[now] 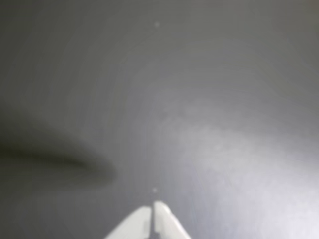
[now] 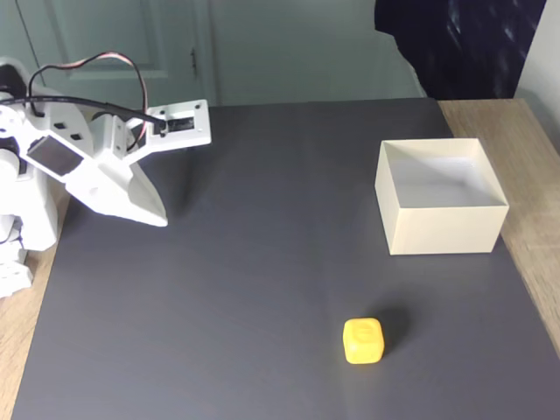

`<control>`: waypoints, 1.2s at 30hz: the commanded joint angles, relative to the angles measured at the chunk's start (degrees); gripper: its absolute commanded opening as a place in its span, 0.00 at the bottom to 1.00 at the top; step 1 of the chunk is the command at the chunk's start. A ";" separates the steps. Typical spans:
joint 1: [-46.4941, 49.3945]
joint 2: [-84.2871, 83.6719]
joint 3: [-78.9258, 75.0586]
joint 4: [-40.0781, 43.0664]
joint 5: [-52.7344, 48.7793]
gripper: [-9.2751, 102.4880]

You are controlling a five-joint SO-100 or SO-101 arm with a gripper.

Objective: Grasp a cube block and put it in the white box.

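1. In the wrist view, the gripper point(image 1: 152, 208) is seen at the bottom edge with its two white fingertips pressed almost together, only a thin slit being left between them. Nothing is held. Only the bare dark mat point(image 1: 209, 99) is shown ahead of the tips, with a soft shadow to the left.

2. In the fixed view, the gripper point(image 2: 156, 217) is found at the far left of the mat point(image 2: 245, 289), its pointed tip angled down and to the right, above the surface and touching nothing.

3. In the same view, the cube block point(image 2: 362, 340) is set near the front edge, right of centre, well apart from the gripper. A reach to the right and toward the near side is judged necessary, and the fingers must first be spread.

4. The white box point(image 2: 441, 194) is placed at the right, farther back than the cube and near it; it is open-topped and looks empty.
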 commanded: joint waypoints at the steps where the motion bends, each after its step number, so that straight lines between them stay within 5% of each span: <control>1: 3.25 -10.02 -7.91 -4.04 1.49 0.08; 36: 28.83 -87.80 -80.16 -15.21 9.76 0.09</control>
